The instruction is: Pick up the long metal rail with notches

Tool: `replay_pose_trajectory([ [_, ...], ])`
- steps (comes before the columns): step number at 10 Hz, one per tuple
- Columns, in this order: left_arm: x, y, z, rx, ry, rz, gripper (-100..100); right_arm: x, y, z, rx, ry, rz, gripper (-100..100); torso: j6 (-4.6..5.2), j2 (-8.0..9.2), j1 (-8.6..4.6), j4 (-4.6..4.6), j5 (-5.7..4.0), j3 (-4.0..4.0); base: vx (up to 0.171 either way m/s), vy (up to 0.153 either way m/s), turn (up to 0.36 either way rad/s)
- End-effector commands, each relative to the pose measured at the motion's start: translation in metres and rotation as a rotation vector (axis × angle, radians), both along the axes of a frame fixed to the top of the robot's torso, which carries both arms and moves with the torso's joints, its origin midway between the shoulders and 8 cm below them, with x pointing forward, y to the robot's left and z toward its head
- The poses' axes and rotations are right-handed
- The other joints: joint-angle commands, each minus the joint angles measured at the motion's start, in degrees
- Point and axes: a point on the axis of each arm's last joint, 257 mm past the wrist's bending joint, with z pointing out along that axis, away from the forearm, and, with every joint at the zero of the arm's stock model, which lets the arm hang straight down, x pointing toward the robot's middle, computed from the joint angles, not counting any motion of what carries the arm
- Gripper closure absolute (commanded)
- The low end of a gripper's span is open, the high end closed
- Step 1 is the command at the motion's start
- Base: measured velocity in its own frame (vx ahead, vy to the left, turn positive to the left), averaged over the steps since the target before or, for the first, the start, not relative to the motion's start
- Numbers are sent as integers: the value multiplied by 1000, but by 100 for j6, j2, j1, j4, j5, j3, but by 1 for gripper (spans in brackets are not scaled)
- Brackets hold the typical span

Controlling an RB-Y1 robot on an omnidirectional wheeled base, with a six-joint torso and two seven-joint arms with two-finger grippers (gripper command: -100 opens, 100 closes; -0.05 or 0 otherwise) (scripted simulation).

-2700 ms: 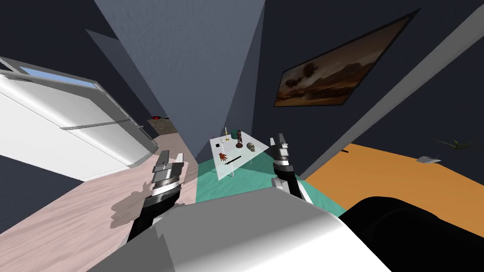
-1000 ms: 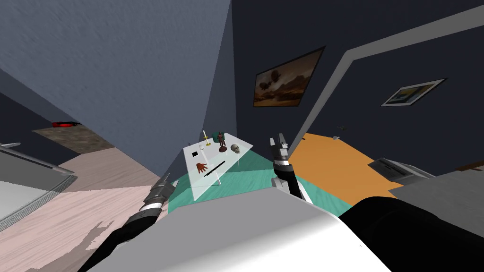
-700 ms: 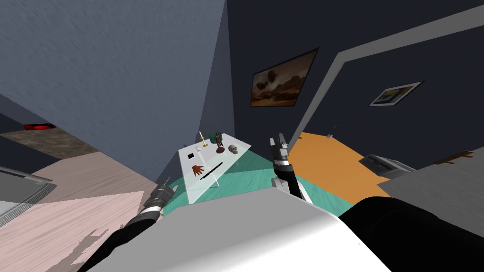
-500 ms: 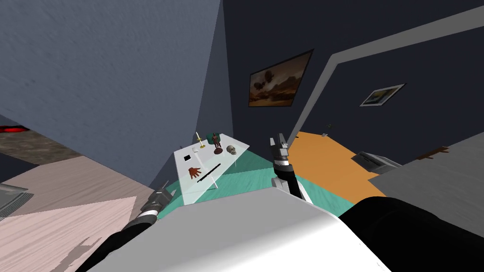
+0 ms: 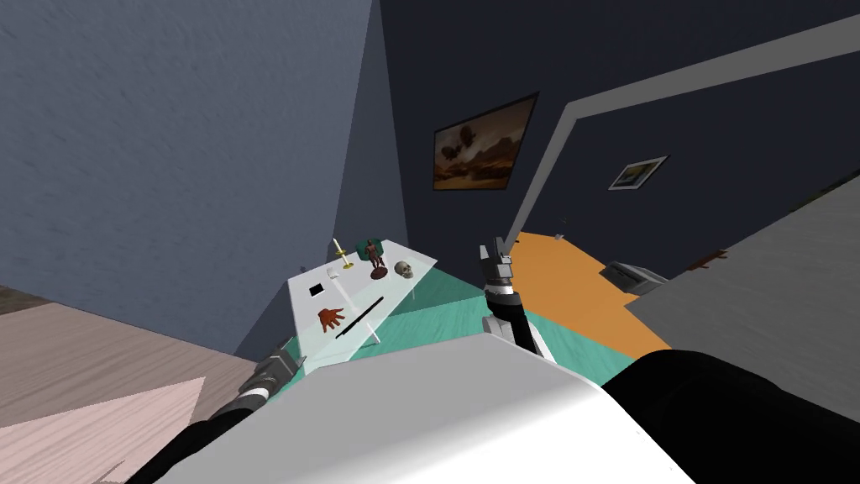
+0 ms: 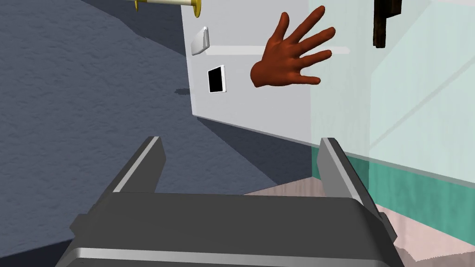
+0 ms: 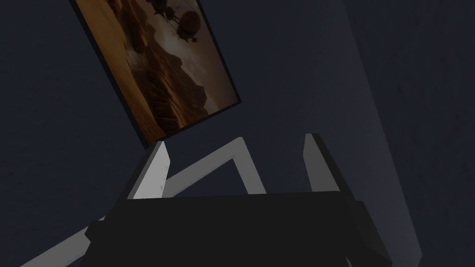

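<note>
While the dark rail point(image 5: 359, 317) is lying on the glass table point(image 5: 315, 349) beside the red-brown hand model point(image 5: 331, 318), its long axis is running away from the robot; the left gripper point(image 6: 240, 140), released and empty, is hovering nearer, short of the table; the right gripper point(image 7: 235, 140) is standing released.

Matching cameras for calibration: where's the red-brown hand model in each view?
Head view: hand model on the table, just left of the rail.
Left wrist view: hand model on the table, beyond the open left gripper.
Right wrist view: right gripper, open, aimed off the table.
Shared landmark: black square beside the hand model.
</note>
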Motion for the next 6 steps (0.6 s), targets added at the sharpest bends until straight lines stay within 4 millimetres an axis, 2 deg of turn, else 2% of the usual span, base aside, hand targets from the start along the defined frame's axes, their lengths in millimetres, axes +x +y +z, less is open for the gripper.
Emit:
replay_pose_trajectory([
  [1,-10,5,-14,-36,44,17,-100,0,0,0,0,0,0,0,0,0,0,0,0,0,53,-26,-93],
  [2,-23,14,-30,-73,96,40,-100,0,0,0,0,0,0,0,-3,3,3,0,0,1,57,-32,-155],
  [3,-26,13,-34,-87,108,45,-100,0,0,0,0,0,0,0,-1,2,2,0,1,1,50,-25,-93],
  [4,-39,24,-48,-118,152,73,-100,0,0,0,0,0,0,0,-3,4,3,0,0,2,63,-29,-170],
  [5,-42,21,-52,-138,169,74,-100,0,0,0,0,0,0,0,0,1,3,0,0,0,58,-17,-83],
  [6,-53,28,-63,-172,211,94,-100,0,0,0,0,0,0,0,-4,3,5,0,0,1,59,-32,-161],
])
